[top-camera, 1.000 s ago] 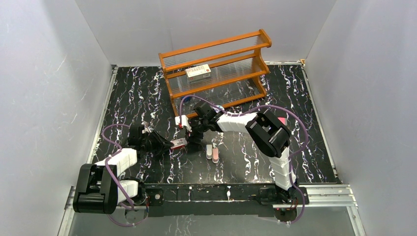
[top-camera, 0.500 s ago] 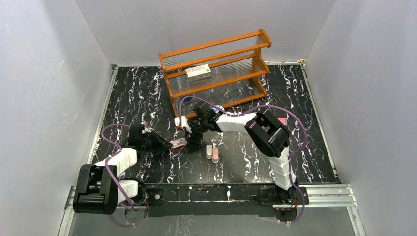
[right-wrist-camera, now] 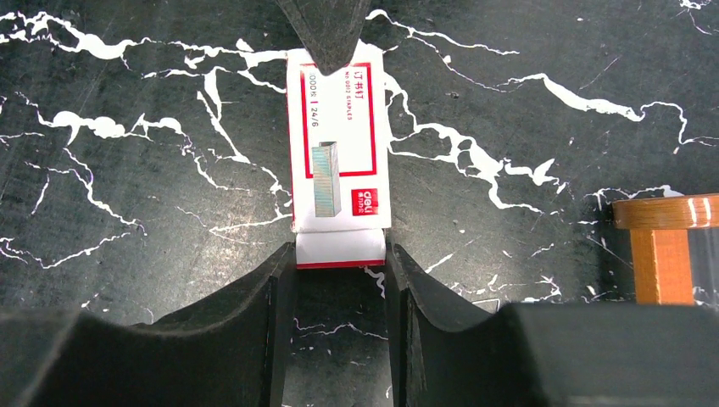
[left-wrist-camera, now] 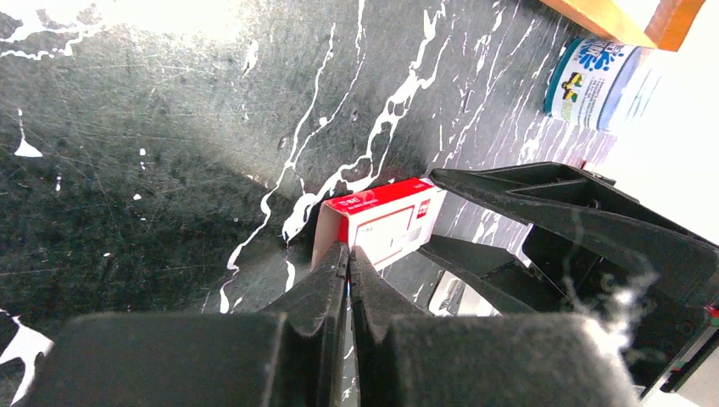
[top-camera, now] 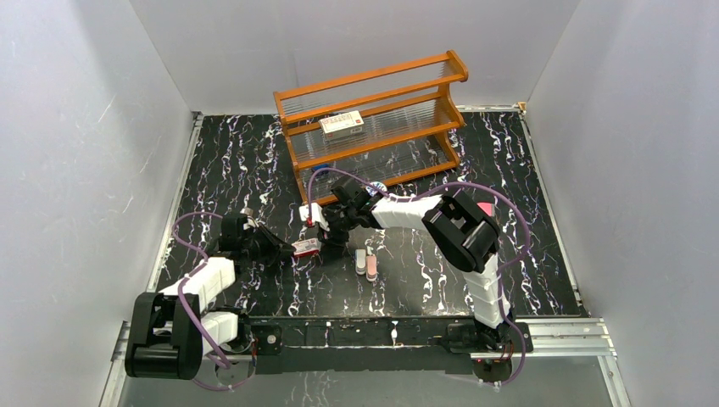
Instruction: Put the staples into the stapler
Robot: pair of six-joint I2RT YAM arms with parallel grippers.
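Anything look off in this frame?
Only the small staple box: its end flap sticks out open between the fingers of the right gripper, with the left gripper pinching the opposite end. Nothing looks spilled or damaged.

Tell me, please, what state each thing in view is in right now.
Small staple box: flat on the table, between both grippers; flaps unclear.
Left gripper: fingers together, tips at the box's far end.
Right gripper: shut across the box's near end.
White stapler: on the table, untouched.
Peach stapler: beside it, untouched.
Larger box: lying on the rack's shelf.
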